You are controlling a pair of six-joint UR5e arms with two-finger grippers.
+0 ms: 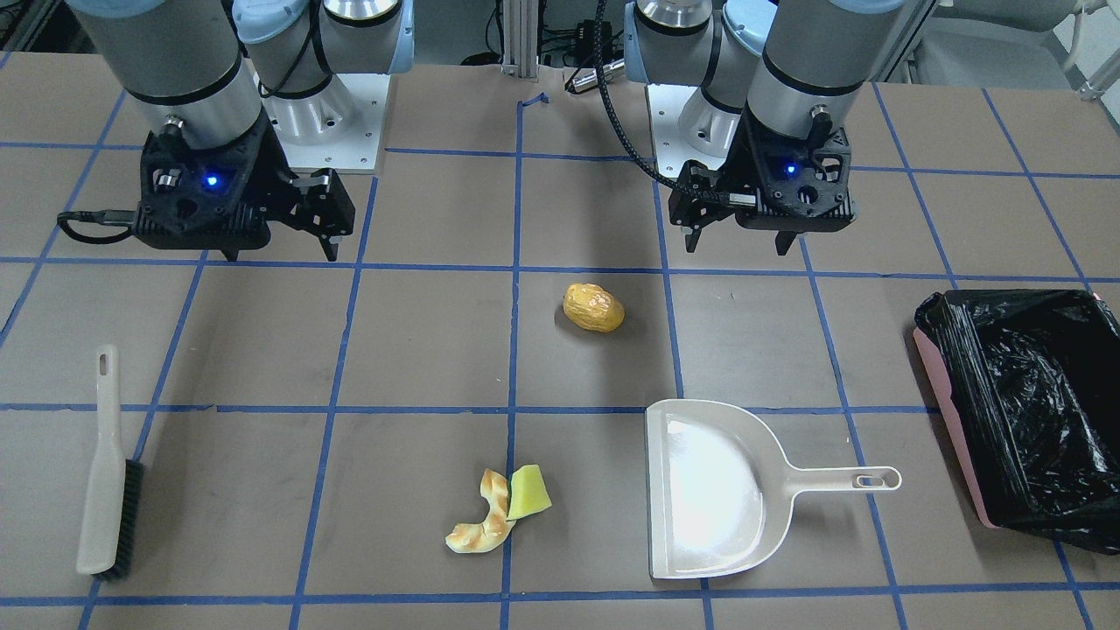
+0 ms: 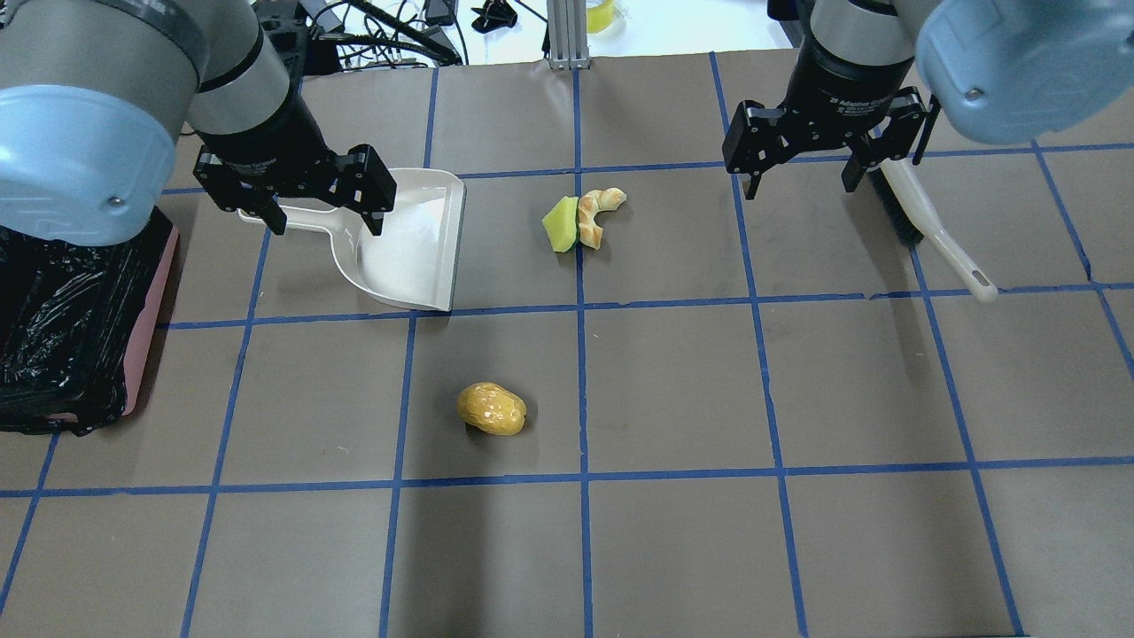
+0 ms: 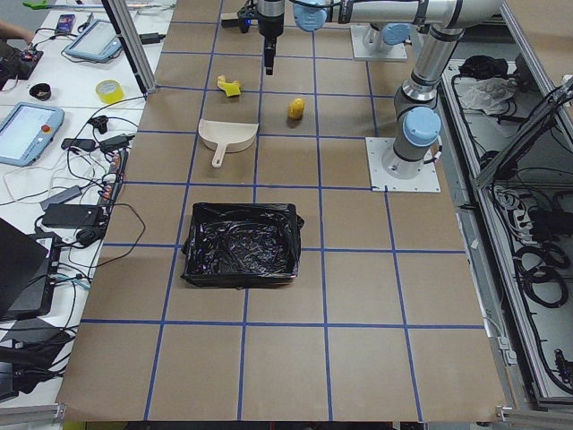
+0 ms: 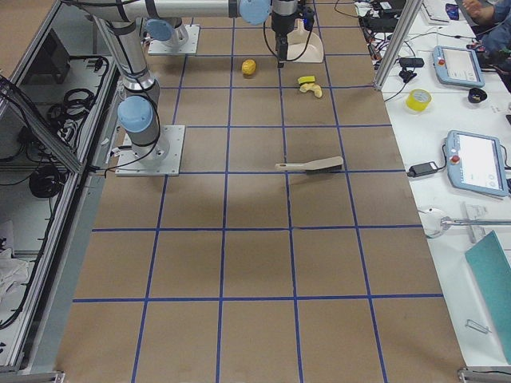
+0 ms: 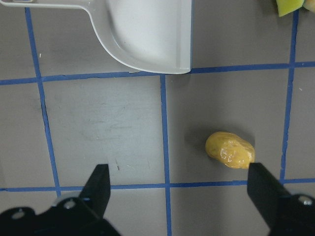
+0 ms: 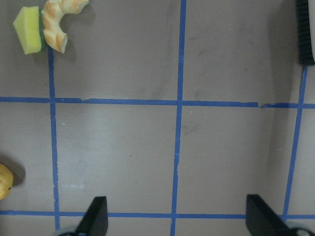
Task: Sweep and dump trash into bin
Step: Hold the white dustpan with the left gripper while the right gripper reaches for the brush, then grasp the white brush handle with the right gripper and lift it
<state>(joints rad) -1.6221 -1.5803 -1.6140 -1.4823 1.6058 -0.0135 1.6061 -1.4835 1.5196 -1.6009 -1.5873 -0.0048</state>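
While both arms hang above the brown table (image 2: 673, 390) with its blue tape grid, we see the left gripper (image 2: 326, 223) and the right gripper (image 2: 803, 188), each with its fingers spread wide and nothing between them. White print runs around each gripper's collar. On both the right one and the left one it is too blurred to read.

All the trash lies on the table. The golden-brown potato-like lump (image 2: 492, 408) sits alone nearer the robot's base. The curved pastry piece (image 2: 598, 213) touches the yellow sponge (image 2: 561, 224) farther out. The sponge's green backing shows only as a thin sliver in the right wrist view.

The cream dustpan (image 2: 416, 239) lies on the robot's left, mouth towards the pastry and sponge. From overhead, the left gripper covers part of its handle. The pink bin (image 1: 949, 420), lined with a glossy black bag, stands beyond the dustpan at the table's left end. It is cut off by the frame edge in the front view and partly hidden behind the left arm's elbow overhead.

The cream brush (image 2: 930, 235) lies on the right. From overhead, the right gripper hides its bristle end.
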